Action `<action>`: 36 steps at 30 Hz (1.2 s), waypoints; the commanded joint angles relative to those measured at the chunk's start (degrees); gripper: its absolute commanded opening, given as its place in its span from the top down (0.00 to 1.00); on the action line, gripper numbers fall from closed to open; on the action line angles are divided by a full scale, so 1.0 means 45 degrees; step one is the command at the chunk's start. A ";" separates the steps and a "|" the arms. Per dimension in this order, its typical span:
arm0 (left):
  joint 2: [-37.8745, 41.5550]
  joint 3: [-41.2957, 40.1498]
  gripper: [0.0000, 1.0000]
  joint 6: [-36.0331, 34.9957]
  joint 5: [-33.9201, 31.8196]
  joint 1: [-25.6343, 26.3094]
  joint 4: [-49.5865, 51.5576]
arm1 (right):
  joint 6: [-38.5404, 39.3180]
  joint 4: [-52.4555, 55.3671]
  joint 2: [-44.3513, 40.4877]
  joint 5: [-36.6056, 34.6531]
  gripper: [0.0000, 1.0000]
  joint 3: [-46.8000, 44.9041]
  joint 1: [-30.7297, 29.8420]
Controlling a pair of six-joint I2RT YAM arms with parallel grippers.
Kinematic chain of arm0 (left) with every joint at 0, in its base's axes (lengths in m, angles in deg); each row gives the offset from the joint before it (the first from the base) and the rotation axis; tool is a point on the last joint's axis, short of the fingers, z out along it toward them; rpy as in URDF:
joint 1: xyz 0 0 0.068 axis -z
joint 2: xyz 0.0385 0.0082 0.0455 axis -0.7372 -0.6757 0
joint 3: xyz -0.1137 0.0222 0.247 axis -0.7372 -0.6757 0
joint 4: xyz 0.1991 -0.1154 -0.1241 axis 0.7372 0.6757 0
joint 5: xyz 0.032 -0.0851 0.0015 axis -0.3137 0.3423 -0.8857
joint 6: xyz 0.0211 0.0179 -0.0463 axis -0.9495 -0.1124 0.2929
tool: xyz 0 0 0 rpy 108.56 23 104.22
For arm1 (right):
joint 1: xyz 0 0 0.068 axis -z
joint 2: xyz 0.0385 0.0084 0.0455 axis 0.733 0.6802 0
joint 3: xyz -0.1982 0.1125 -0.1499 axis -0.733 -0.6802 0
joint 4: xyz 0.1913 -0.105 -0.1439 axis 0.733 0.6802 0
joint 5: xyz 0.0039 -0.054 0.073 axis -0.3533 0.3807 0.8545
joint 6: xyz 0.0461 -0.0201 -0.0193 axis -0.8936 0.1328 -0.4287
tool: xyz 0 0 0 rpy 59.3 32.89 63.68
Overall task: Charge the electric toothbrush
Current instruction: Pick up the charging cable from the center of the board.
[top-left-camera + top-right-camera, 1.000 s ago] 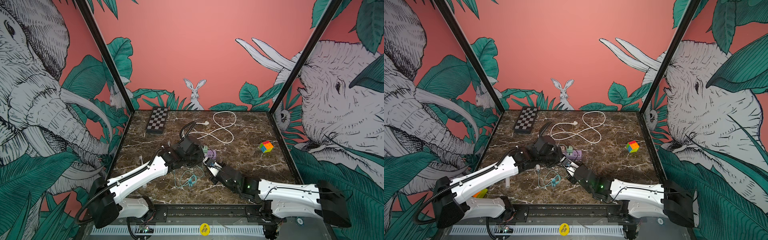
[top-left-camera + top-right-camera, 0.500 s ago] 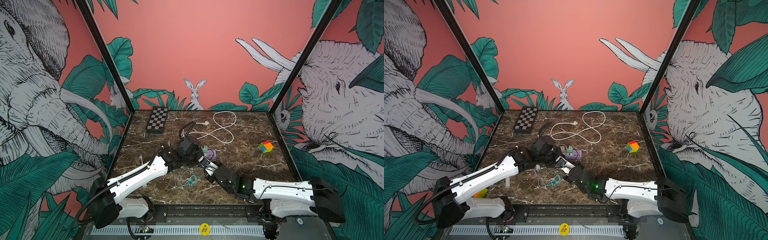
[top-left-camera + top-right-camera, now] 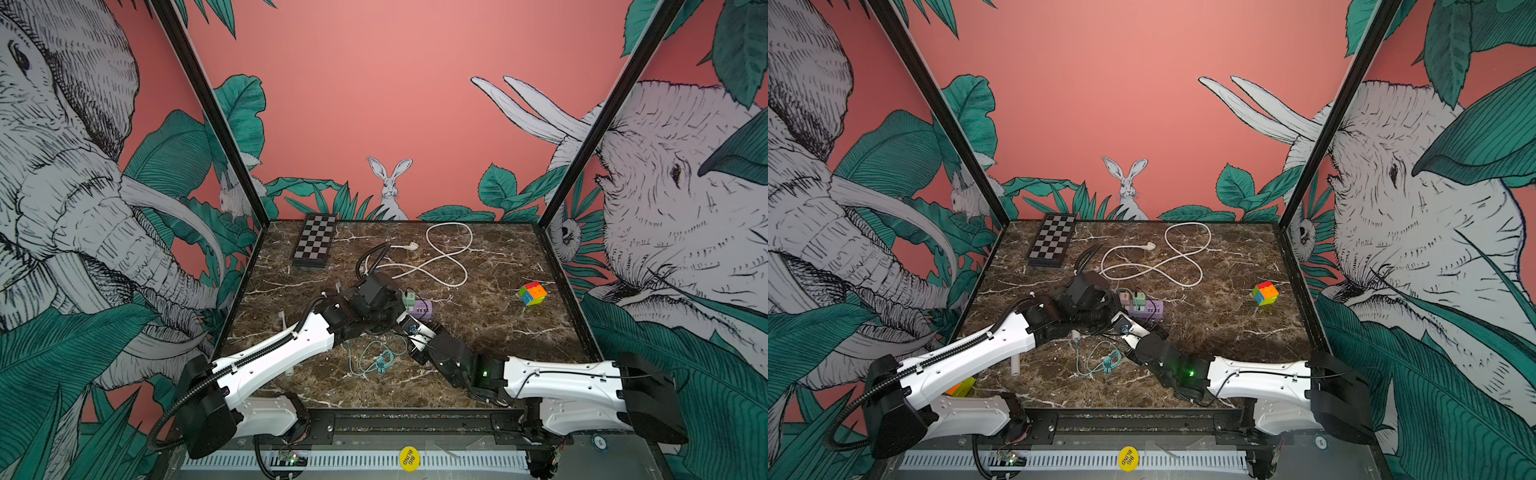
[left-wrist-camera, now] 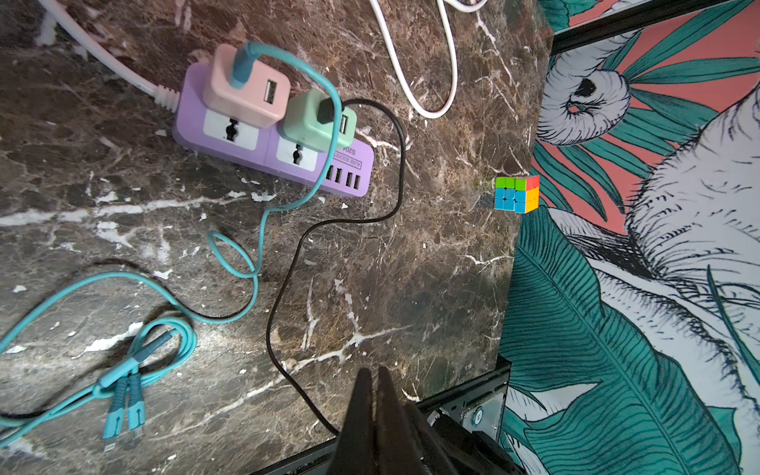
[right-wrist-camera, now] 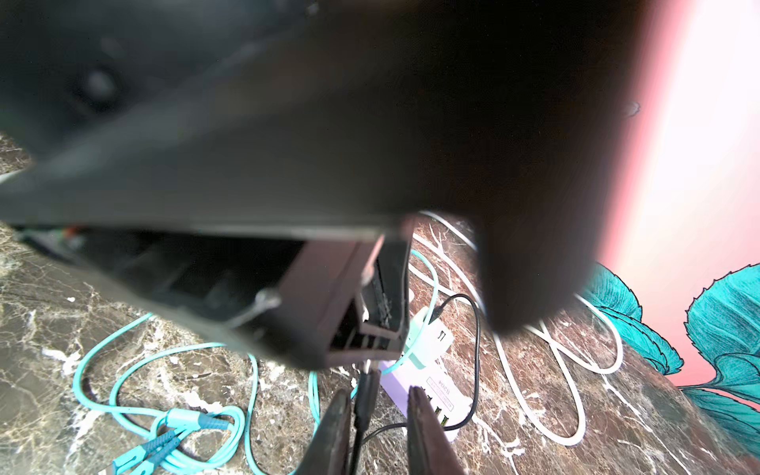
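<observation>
We see two arms with glossy white shells and black joints, the left arm (image 3: 266, 365) trailing ribbed black hose, the right arm (image 3: 561, 376) showing a green light.

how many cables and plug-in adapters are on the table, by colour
teal cable: 1
black cable: 1
white cable: 1
pink adapter: 1
green adapter: 1
total: 5

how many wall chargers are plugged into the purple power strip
2. A pink charger cube sits at the white-cord end of the purple power strip; a green charger cube sits beside it, nearer the USB ports.
</observation>
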 commanded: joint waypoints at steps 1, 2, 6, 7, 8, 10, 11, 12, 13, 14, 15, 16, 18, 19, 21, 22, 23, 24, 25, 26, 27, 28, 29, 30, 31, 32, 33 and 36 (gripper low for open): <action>0.0567 -0.0078 1.00 0.0107 -0.0080 0.0000 0.0050 | 0.0088 0.0161 0.0339 -0.0232 0.74 0.0172 -0.0087; 0.0581 -0.0081 1.00 0.0120 -0.0086 0.0000 0.0049 | 0.0092 0.0168 0.0375 -0.0232 0.73 0.0196 -0.0083; 0.0635 -0.0098 1.00 0.0168 -0.0123 0.0000 0.0050 | 0.0135 0.0096 0.0447 -0.0248 0.69 0.0255 -0.0102; 0.0643 -0.0103 1.00 0.0159 -0.0143 0.0000 0.0069 | 0.0163 0.0094 0.0474 -0.0250 0.68 0.0274 -0.0102; 0.0662 -0.0103 1.00 0.0169 -0.0155 -0.0008 0.0070 | 0.0183 0.0089 0.0527 -0.0248 0.68 0.0275 -0.0102; 0.0683 -0.0122 1.00 0.0174 -0.0170 -0.0017 0.0060 | 0.0245 0.0115 0.0597 -0.0289 0.67 0.0324 -0.0122; 0.0695 -0.0123 1.00 0.0177 -0.0184 -0.0018 0.0085 | 0.0264 0.0131 0.0609 -0.0307 0.67 0.0333 -0.0139; 0.0719 -0.0123 1.00 0.0178 -0.0203 -0.0013 0.0098 | 0.0296 0.0110 0.0631 -0.0302 0.67 0.0332 -0.0151; 0.0738 -0.0117 1.00 0.0178 -0.0241 -0.0019 0.0128 | 0.0284 0.0140 0.0656 -0.0300 0.66 0.0324 -0.0151; 0.0731 -0.0120 1.00 0.0177 -0.0233 -0.0019 0.0128 | 0.0284 0.0137 0.0677 -0.0317 0.67 0.0314 -0.0161; 0.0748 -0.0123 1.00 0.0178 -0.0250 -0.0019 0.0128 | 0.0279 0.0109 0.0697 -0.0350 0.69 0.0310 -0.0161; 0.0744 -0.0103 1.00 0.0178 -0.0262 -0.0019 0.0156 | 0.0279 0.0097 0.0714 -0.0404 0.70 0.0276 -0.0161; 0.0762 -0.0104 1.00 0.0178 -0.0282 -0.0019 0.0182 | 0.0280 0.0091 0.0752 -0.0387 0.71 0.0272 -0.0161; 0.0800 -0.0102 1.00 0.0178 -0.0286 -0.0019 0.0191 | 0.0290 0.0105 0.0800 -0.0378 0.71 0.0265 -0.0162; 0.0828 -0.0093 1.00 0.0193 -0.0329 -0.0019 0.0208 | 0.0278 0.0113 0.0870 -0.0344 0.75 0.0275 -0.0161; 0.0844 -0.0103 1.00 0.0213 -0.0341 -0.0028 0.0221 | 0.0278 0.0135 0.0875 -0.0357 0.76 0.0275 -0.0176; 0.0875 -0.0103 1.00 0.0210 -0.0359 -0.0039 0.0226 | 0.0242 0.0136 0.0888 -0.0387 0.76 0.0256 -0.0171; 0.0892 -0.0103 1.00 0.0209 -0.0396 -0.0039 0.0236 | 0.0225 0.0128 0.0884 -0.0388 0.76 0.0240 -0.0181; 0.0924 -0.0103 1.00 0.0236 -0.0403 -0.0039 0.0263 | 0.0230 0.0153 0.0910 -0.0370 0.77 0.0237 -0.0181; 0.0919 -0.0122 1.00 0.0246 -0.0424 -0.0039 0.0265 | 0.0219 0.0168 0.0907 -0.0387 0.77 0.0241 -0.0183; 0.0949 -0.0122 1.00 0.0272 -0.0438 -0.0039 0.0231 | 0.0217 0.0181 0.0931 -0.0388 0.77 0.0235 -0.0182; 0.0934 -0.0122 1.00 0.0271 -0.0452 -0.0039 0.0226 | 0.0206 0.0188 0.0920 -0.0407 0.78 0.0239 -0.0181; 0.0920 -0.0113 1.00 0.0267 -0.0441 -0.0038 0.0226 | 0.0202 0.0182 0.0905 -0.0426 0.79 0.0217 -0.0183; 0.0930 -0.0103 1.00 0.0278 -0.0453 -0.0039 0.0221 | 0.0217 0.0197 0.0911 -0.0446 0.81 0.0244 -0.0181; 0.0902 -0.0078 1.00 0.0266 -0.0449 -0.0039 0.0211 | 0.0210 0.0186 0.0902 -0.0463 0.83 0.0238 -0.0190; 0.0917 -0.0083 1.00 0.0290 -0.0445 -0.0039 0.0214 | 0.0202 0.0187 0.0881 -0.0456 0.84 0.0238 -0.0181; 0.0916 -0.0080 1.00 0.0311 -0.0441 -0.0039 0.0207 | 0.0224 0.0185 0.0889 -0.0448 0.86 0.0254 -0.0181; 0.0881 -0.0056 1.00 0.0315 -0.0424 -0.0039 0.0187 | 0.0248 0.0240 0.0856 -0.0446 0.96 0.0275 -0.0181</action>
